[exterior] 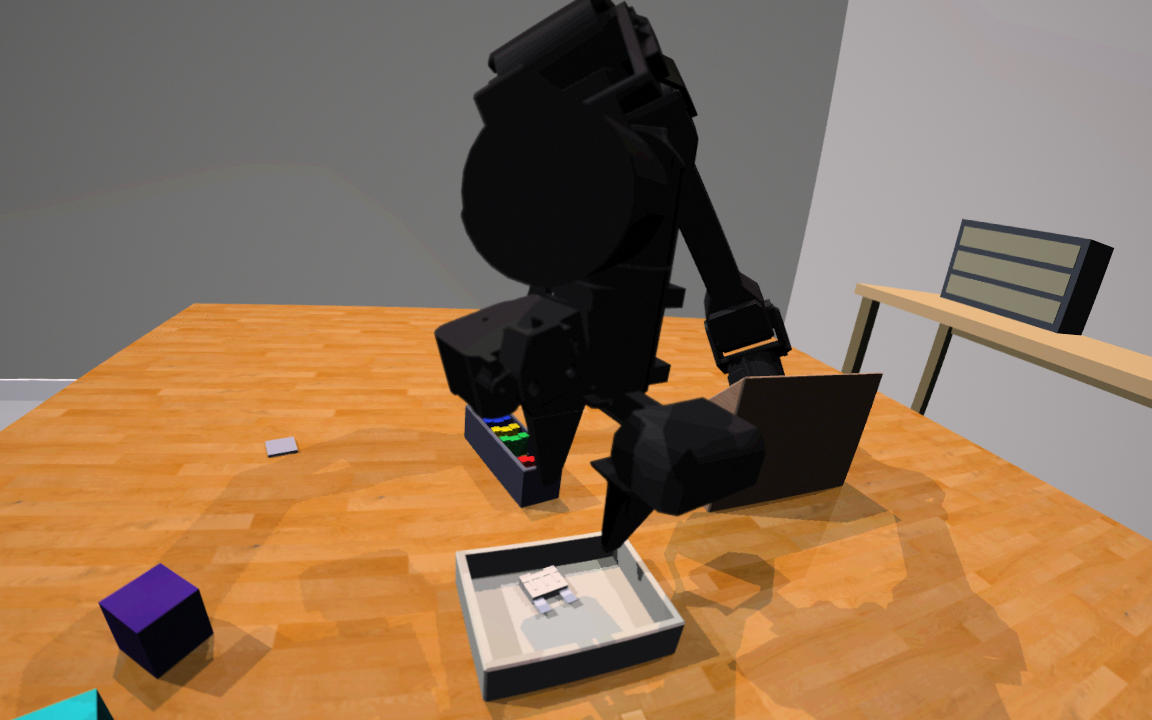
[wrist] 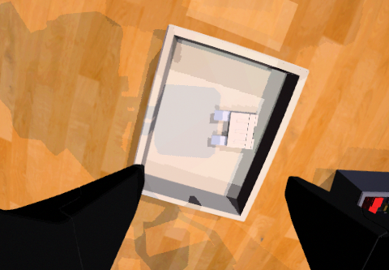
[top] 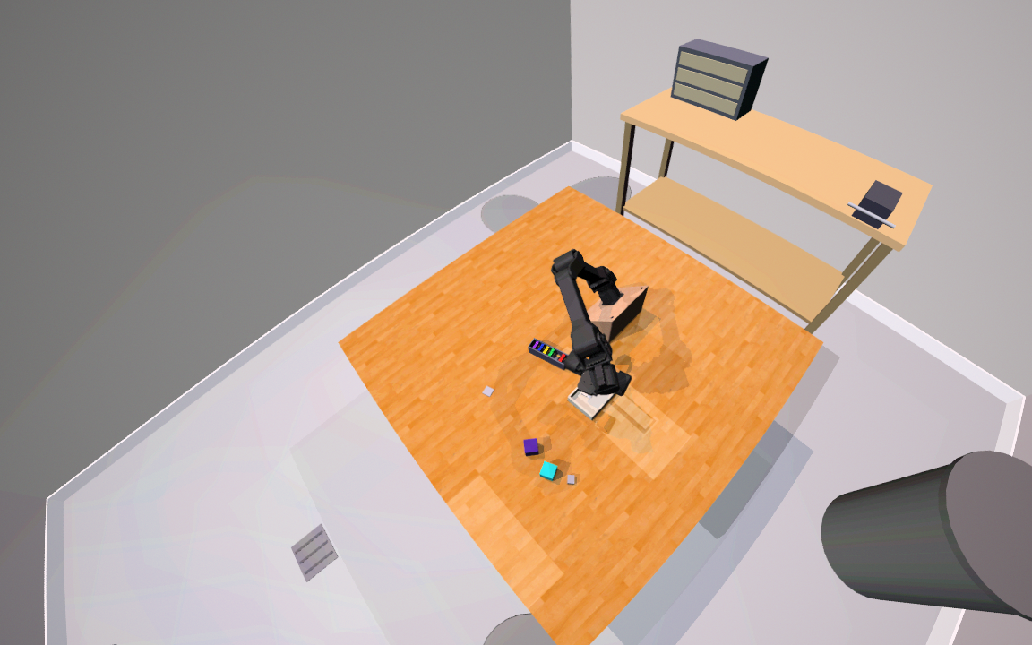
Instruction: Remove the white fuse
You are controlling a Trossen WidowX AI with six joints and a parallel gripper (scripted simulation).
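Observation:
The white fuse (exterior: 544, 583) (wrist: 241, 130) lies flat on the floor of the tray (top: 581, 408) (exterior: 584, 660) (wrist: 156, 83), its two prongs on the tray floor. My gripper (exterior: 578, 514) (wrist: 215, 179) is open and empty above the tray's edge nearest the fuse block, with the fingers wide apart. The dark fuse block (exterior: 495, 456) (wrist: 365, 178) stands beside the tray, with a red fuse (exterior: 525, 459) (wrist: 376, 205), a green fuse (exterior: 516, 437), a yellow fuse (exterior: 505, 428) and others in it. One finger overlaps the block in the exterior view; the gap between them is unclear.
A purple cube (top: 531, 446) (exterior: 150, 617), a cyan cube (top: 547, 469) (exterior: 70, 709) and a small grey block (top: 571, 478) lie beyond the tray. A flat grey piece (top: 487, 391) (exterior: 281, 445) lies to the left. The arm's wedge-shaped base (exterior: 795, 438) stands behind.

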